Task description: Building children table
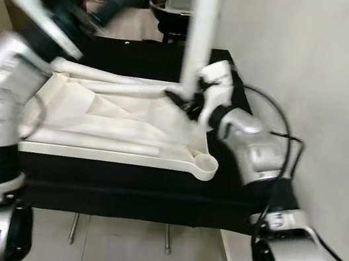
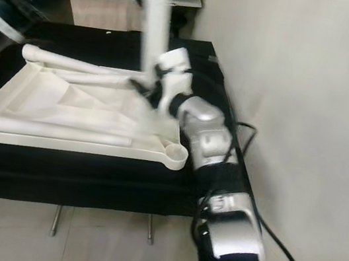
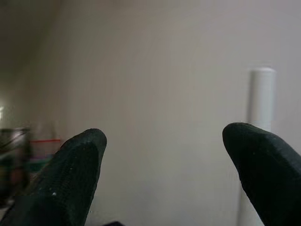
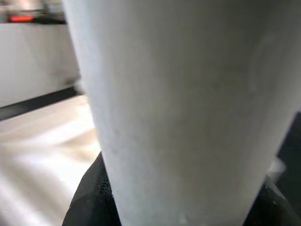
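One leg: an upright white table leg (image 1: 200, 34) is clamped low down by the right gripper (image 1: 191, 100), at the far right corner of the tabletop.
Tabletop: an upturned white tabletop (image 1: 117, 154) is laid on a black-draped bench (image 1: 118, 188), beneath and left of the right gripper.
Spare legs: three loose legs (image 1: 102, 140) are seen lying across the tabletop.
Open socket: a round corner socket (image 1: 206, 165) is near the right gripper, toward the robot.
Left gripper: the left gripper (image 3: 162, 155) is raised, fingers spread apart, nothing held.
Risk: a tilted leg could jam or slip from its socket; the light tabletop could be dragged across the cloth.
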Motion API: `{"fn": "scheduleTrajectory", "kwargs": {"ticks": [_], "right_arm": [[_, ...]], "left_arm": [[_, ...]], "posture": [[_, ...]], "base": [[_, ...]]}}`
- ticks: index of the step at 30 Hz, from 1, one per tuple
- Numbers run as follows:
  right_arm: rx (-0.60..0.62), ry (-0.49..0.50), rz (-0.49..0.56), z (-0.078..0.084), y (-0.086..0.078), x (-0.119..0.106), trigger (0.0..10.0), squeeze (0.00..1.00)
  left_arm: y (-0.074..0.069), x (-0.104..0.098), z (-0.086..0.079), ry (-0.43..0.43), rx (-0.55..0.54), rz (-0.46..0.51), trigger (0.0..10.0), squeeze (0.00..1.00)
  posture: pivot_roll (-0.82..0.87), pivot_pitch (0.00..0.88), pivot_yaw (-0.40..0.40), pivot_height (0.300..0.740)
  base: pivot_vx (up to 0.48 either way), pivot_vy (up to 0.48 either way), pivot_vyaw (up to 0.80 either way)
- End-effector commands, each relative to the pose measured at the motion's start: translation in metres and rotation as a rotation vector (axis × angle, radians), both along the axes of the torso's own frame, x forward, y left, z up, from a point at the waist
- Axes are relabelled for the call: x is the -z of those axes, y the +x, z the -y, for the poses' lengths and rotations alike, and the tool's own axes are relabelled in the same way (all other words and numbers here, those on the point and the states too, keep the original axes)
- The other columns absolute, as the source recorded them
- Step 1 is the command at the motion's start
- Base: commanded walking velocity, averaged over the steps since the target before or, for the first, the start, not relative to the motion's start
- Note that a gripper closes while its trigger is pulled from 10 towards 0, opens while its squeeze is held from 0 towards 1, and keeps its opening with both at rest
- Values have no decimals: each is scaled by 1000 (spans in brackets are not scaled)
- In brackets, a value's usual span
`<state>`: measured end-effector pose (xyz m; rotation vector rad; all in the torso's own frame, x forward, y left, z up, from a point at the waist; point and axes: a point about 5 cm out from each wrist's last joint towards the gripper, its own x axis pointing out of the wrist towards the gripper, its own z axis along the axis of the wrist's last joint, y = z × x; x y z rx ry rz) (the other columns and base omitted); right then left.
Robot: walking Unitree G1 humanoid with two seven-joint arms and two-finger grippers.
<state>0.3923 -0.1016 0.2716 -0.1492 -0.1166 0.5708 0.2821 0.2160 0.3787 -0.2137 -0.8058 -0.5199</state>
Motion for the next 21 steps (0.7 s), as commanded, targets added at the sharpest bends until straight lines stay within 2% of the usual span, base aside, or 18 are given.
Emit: {"fn": "scheduleTrajectory", "kwargs": {"ticks": [1, 3, 4, 5, 6, 7, 8, 9, 10, 11, 12, 14, 15, 16, 18, 19, 20, 21], "right_arm": [[39, 16, 34, -1, 2, -7, 0, 0], [107, 39, 43, 9, 5, -9, 0, 0], [127, 56, 49, 13, 7, -12, 0, 0], [105, 98, 51, 17, 7, -17, 0, 0], [61, 130, 49, 16, 6, -19, 0, 0], [61, 130, 49, 16, 6, -19, 0, 0], [31, 152, 48, 16, 5, -20, 0, 0], [-83, 153, 60, 13, -1, -21, 510, 0], [-161, 147, 70, 12, -6, -21, 510, 0], [-161, 147, 70, 12, -6, -21, 510, 0], [-331, 107, 58, 10, -19, -14, 9686, 0], [-357, 99, 52, 10, -21, -13, 10000, 0], [-437, 82, 36, 10, -28, -8, 10000, 0], [-437, 82, 36, 10, -28, -8, 10000, 0], [-583, 13, 17, 9, -40, 0, 10000, 0], [-628, -23, 14, 9, -43, 4, 10000, 0], [-628, -23, 14, 9, -43, 4, 10000, 0], [-645, -54, 1, 9, -43, 6, 10000, 0]], "left_arm": [[-4, 4, 0, 24, -28, -22, 10000, 1000], [-5, 14, -2, 38, -59, -58, 10000, 1000], [-5, 25, -4, 38, -79, -103, 10000, 1000], [-5, 47, -3, 49, -106, -194, 10000, 1000], [-6, 62, 1, 78, -114, -251, 10000, 1000], [-6, 62, 1, 78, -114, -251, 10000, 1000], [-7, 71, 3, 97, -117, -285, 10000, 1000], [-12, 99, 16, 164, -99, -374, 10000, 0], [-18, 116, 25, 205, -80, -429, 10000, 0], [-18, 116, 25, 205, -80, -429, 10000, 0], [-33, 146, 45, 265, -12, -528, 10000, 0], [-36, 150, 48, 271, 1, -543, 10000, 0], [-43, 164, 57, 263, 25, -602, 10000, 0], [-43, 164, 57, 263, 25, -602, 10000, 0], [-58, 194, 72, 359, 16, -710, 10000, 0], [-66, 205, 77, 437, 5, -732, 10000, 0], [-66, 205, 77, 437, 5, -732, 10000, 0], [-72, 213, 79, 481, -21, -744, 10000, 0]], "posture": [[-79, 119, 3, 740], [-78, 124, 2, 740], [-73, 159, 2, 740], [-74, 195, 9, 740], [-74, 195, 9, 740], [-74, 195, 9, 740], [-74, 195, 9, 740], [-70, 246, 16, 740], [-70, 253, 18, 740], [-70, 253, 18, 740], [-69, 272, 20, 740], [-69, 272, 20, 740], [-66, 305, 28, 740], [-66, 305, 28, 740], [-66, 326, 36, 740], [-66, 332, 35, 740], [-66, 332, 35, 740], [-62, 343, 33, 740]], "base": [[0, 0, 0], [0, 0, 0], [0, 0, 0], [0, 0, 0], [0, 0, 0], [0, 0, 0], [0, 0, 0], [0, 0, 0], [0, 0, 0], [0, 0, 0], [0, 0, 0], [0, 0, 0], [0, 0, 0], [0, 0, 0], [0, 0, 0], [0, 0, 0], [0, 0, 0], [0, 0, 0]]}}
